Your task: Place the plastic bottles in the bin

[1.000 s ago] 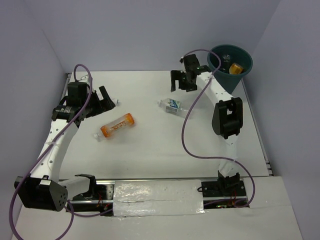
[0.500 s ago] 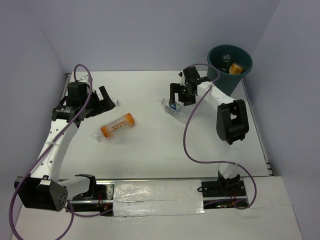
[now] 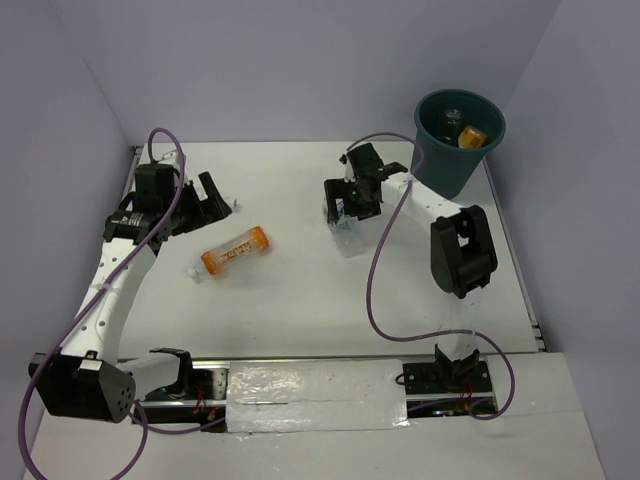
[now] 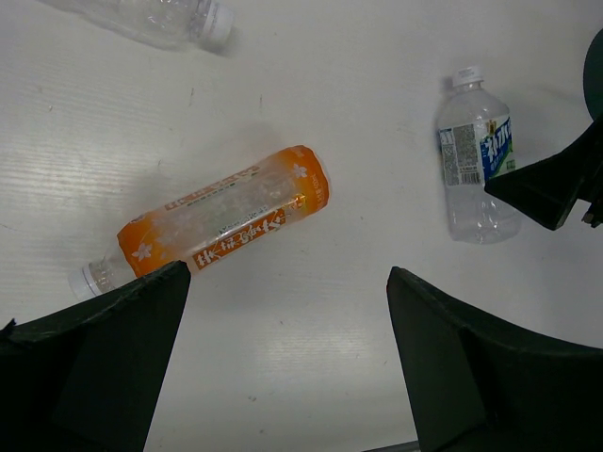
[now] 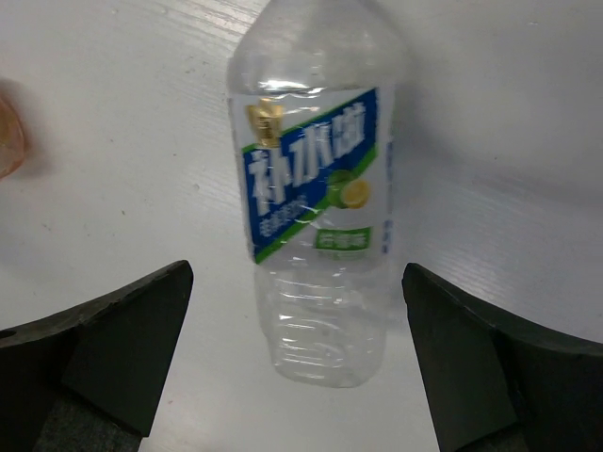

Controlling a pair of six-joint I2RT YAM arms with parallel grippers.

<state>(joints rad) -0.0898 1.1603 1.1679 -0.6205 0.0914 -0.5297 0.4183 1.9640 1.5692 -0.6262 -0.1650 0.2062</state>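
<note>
- Orange plastic, white-capped: one bottle (image 3: pixel 234 251) lies on its side on the white table (image 3: pixel 300 310), left of centre, with its cap toward the near-left corner.
- The second orange bottle (image 3: pixel 470 136) is inside the bin (image 3: pixel 455 172), resting against the near right of the wall.
- A pale glint beside it in the bin may be another item, but the top view is too dim there to tell.
- The clear bottle with the blue-and-white label (image 5: pixel 316 202) lies on its side on the table near the middle, left of the bin and well apart from it.
- The clear unlabelled bottle (image 4: pixel 160 19) also lies on the table, at the upper left edge of the left wrist view, beyond the orange one and apart from it.
- The bin, dark teal and round, stands upright at the far right corner of the table.
- The right gripper (image 5: pixel 297 273) hangs directly over the labelled bottle with its fingers spread wide. The bottle's body shows between them, and neither finger touches it.
- The left gripper (image 4: pixel 287 282) is at the left side of the table with its fingers wide apart and nothing between them. The orange bottle on the table lies just past its fingertips in the wrist view.
</note>
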